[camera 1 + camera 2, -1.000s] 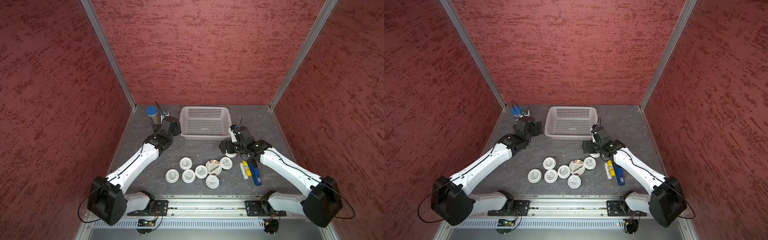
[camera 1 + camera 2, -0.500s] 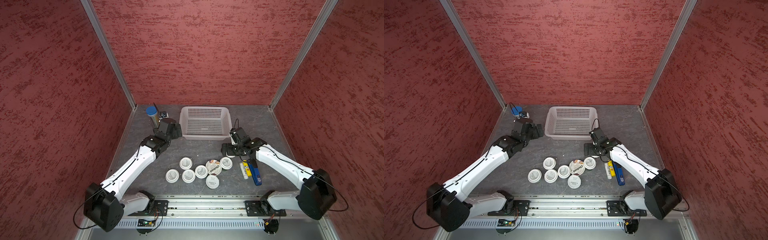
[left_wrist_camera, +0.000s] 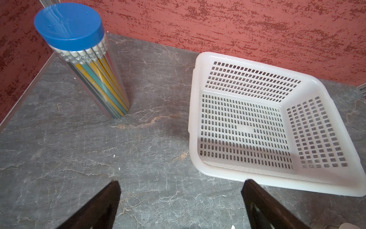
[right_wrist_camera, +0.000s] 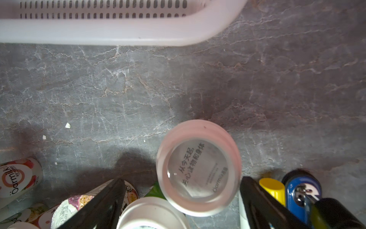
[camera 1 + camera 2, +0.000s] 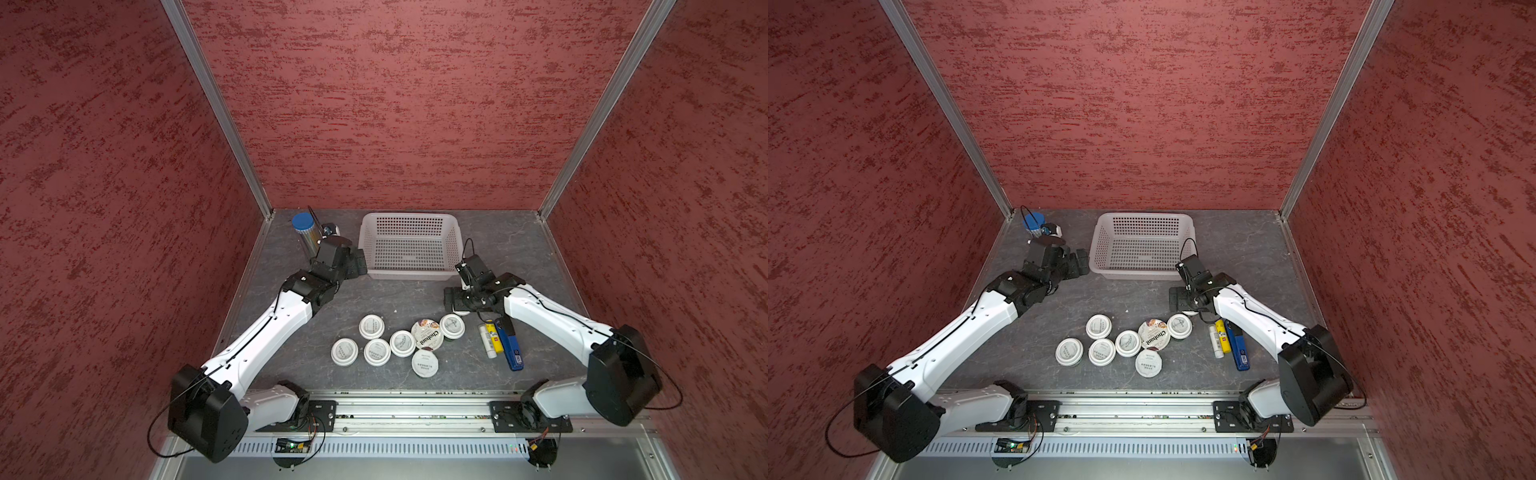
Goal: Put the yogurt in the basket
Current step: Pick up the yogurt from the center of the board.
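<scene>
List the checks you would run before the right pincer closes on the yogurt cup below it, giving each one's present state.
1. Right pincer open: ok.
2. Yogurt cup lined up between its fingers: ok.
3. Pincer low enough to grip the cup's sides: cannot tell.
4. Neighbours clear of the grasp: not ok; another cup and a yellow object crowd the fingers.
5. Basket has room: ok, nothing in it.
6. Left pincer clear of the basket's rim: ok; it is open and close beside it.
</scene>
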### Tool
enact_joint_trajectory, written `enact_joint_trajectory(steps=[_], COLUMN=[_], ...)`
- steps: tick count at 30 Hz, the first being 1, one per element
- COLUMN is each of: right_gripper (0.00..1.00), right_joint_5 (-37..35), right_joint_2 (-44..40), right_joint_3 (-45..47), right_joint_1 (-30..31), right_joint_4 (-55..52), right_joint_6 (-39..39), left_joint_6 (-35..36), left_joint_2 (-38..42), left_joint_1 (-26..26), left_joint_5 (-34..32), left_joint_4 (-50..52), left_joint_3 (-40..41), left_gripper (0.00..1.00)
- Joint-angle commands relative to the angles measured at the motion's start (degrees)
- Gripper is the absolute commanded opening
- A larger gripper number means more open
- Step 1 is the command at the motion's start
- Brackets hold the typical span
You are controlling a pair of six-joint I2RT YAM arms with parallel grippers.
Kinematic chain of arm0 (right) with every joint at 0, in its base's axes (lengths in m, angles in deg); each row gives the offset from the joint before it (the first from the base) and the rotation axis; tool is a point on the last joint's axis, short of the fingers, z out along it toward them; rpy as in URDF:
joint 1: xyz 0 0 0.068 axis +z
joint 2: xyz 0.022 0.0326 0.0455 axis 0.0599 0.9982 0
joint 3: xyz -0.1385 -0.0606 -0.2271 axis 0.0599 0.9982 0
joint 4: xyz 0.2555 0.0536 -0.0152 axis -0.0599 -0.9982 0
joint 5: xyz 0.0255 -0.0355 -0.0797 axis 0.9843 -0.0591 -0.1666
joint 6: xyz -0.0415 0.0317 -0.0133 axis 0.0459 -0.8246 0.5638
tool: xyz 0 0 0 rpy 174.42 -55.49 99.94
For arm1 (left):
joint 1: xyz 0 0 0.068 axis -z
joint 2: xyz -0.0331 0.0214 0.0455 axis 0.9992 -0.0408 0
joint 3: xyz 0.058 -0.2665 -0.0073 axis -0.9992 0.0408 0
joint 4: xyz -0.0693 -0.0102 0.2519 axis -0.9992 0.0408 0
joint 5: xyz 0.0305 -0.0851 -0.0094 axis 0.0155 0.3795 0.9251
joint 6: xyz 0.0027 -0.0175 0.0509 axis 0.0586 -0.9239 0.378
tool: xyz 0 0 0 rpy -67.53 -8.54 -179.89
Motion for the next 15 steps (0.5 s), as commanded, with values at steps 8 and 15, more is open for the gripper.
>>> enact_joint_trajectory(steps=[8,15], right_gripper=[0.83,0.82], right_joint_5=[-1.11,-0.83], right_joint_2=[0.77,1.42], right_joint_3=[0.02,0.85], right_joint_1=[-1.72,-1.92], right_joint_4=[2.4,3.01], right_joint_6=[1.57,1.99], left_joint_6=[-0.69,-0.92], left_joint_2=[-1.41,-1.99], left_joint_1=[-0.14,-0.16], left_joint_5=[2.04,2.67], left_joint_4=[0.73,0.59], left_joint_3=[-1.34,-1.16], left_gripper=[1.0,1.0])
